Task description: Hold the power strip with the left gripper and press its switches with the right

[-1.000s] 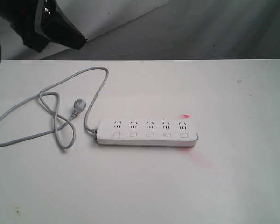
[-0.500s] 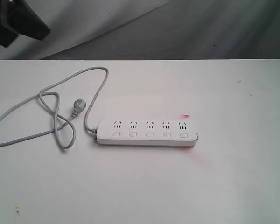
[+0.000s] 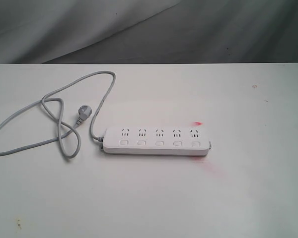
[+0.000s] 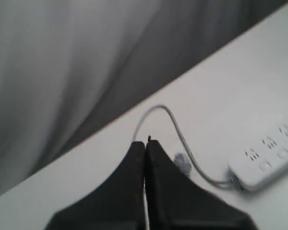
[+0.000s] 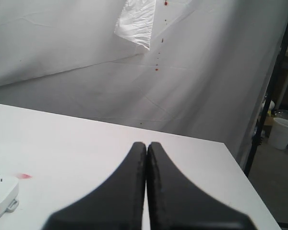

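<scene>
The black two-fingered left gripper [image 4: 145, 143] has its jaws pressed together with nothing between them, and it hangs above the white tabletop [image 4: 77, 191]. Past its tips runs a bend of thin grey cord [image 4: 177, 129], with a blurred grey plug [image 4: 181, 162] just beside that cord. The long flat white plastic power strip [image 4: 269, 165] lies further out, well apart from the jaws, showing only its cord end.

The black two-fingered right gripper [image 5: 146, 145] is likewise closed on nothing, held over bare tabletop. One rounded end of the strip [image 5: 2, 191] peeks in at the edge of that view, well away from the jaws, with a small red spot [image 5: 24, 176] on the surface near it.

From the exterior view, the strip lies flat near the middle of the tabletop, its length running across. Five sockets sit in a row, with five small white rounded-square switches [image 3: 159, 143] below them, one to each socket. The cord leaves the left end and loops away to the left, and the plug rests between the loops. A red glow lies just behind the right end and a fainter pink smear [image 3: 212, 167] in front of it. A grey draped cloth [image 3: 188, 29] hangs behind.
</scene>
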Controlling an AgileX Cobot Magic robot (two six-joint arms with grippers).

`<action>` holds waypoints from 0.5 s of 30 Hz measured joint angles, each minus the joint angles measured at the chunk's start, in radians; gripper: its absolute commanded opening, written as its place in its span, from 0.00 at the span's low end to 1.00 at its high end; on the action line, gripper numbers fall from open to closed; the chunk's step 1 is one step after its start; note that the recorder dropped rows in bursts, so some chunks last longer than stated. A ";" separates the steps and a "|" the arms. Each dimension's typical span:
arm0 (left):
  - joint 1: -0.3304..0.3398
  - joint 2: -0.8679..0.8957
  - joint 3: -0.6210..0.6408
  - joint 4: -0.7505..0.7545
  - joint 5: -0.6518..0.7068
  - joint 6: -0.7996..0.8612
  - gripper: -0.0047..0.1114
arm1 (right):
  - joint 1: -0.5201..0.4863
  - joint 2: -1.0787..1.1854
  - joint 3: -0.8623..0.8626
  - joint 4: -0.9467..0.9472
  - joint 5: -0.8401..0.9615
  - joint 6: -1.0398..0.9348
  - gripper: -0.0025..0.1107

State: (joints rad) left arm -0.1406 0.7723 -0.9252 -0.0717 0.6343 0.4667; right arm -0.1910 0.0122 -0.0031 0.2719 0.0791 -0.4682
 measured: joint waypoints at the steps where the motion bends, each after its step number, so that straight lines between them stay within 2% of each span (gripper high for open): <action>1: 0.000 -0.047 0.072 0.004 -0.089 -0.014 0.04 | 0.000 0.000 0.000 0.000 0.000 0.000 0.02; 7: 0.000 -0.243 0.477 0.011 -0.481 -0.157 0.04 | 0.000 0.000 0.000 0.000 0.000 0.000 0.02; 11: 0.000 -0.336 0.680 0.008 -0.602 -0.214 0.04 | 0.000 0.000 0.000 0.000 0.000 0.000 0.02; 15: 0.000 -0.428 0.805 0.008 -0.634 -0.239 0.04 | 0.000 0.000 0.000 0.000 0.000 0.000 0.02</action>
State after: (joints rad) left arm -0.1406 0.3441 -0.1206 -0.0634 0.0000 0.2275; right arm -0.1910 0.0122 -0.0031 0.2719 0.0791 -0.4682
